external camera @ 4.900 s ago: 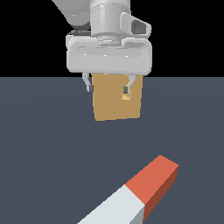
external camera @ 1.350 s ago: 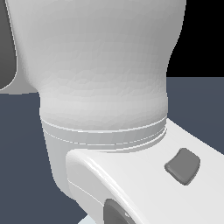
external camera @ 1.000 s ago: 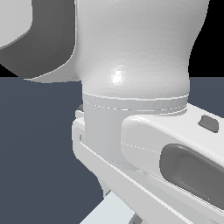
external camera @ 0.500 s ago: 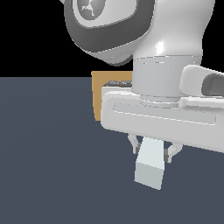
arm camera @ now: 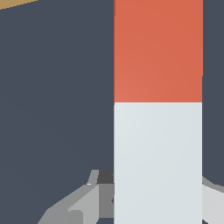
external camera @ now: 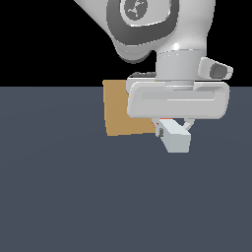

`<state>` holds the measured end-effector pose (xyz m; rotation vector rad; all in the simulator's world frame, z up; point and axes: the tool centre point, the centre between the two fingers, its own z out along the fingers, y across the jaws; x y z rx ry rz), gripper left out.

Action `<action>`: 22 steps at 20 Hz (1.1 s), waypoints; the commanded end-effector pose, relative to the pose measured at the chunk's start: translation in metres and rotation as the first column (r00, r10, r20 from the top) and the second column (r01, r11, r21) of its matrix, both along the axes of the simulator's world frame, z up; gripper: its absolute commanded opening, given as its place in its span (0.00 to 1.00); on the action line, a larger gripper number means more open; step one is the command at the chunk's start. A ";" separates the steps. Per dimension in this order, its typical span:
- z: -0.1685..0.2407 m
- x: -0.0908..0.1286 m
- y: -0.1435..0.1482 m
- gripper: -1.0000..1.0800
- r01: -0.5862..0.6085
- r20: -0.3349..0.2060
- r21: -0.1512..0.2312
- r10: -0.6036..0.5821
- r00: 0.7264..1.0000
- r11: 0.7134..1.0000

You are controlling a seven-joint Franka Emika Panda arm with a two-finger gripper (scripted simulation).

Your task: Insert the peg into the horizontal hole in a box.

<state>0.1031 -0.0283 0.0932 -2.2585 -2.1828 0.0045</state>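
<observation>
Pincer (external camera: 172, 127) of mine is clamped on the peg's (external camera: 175, 138) pale half — its red end points toward the box (external camera: 120, 114) behind.

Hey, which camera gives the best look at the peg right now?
The wrist view: the peg fills the frame lengthwise, showing both its red-orange and pale halves. The exterior view shows only its pale end and a red sliver below the gripper, in front of the box.
</observation>
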 end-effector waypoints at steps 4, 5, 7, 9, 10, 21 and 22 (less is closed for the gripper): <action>0.015 0.002 0.041 0.00 -0.154 0.003 0.000 0.154 0.988 0.988; 0.017 0.001 0.046 0.00 -0.173 0.003 0.000 0.173 0.985 0.985; 0.020 0.000 0.054 0.00 -0.203 0.003 0.001 0.203 0.979 0.979; 0.021 -0.001 0.060 0.00 -0.223 0.003 0.001 0.223 0.975 0.975; 0.022 -0.001 0.062 0.00 -0.229 0.003 0.001 0.229 0.973 0.973; 0.024 -0.002 0.062 0.00 -0.237 0.004 0.000 0.237 0.972 0.972; 0.024 -0.002 0.062 0.00 -0.237 0.004 0.000 0.237 0.972 0.972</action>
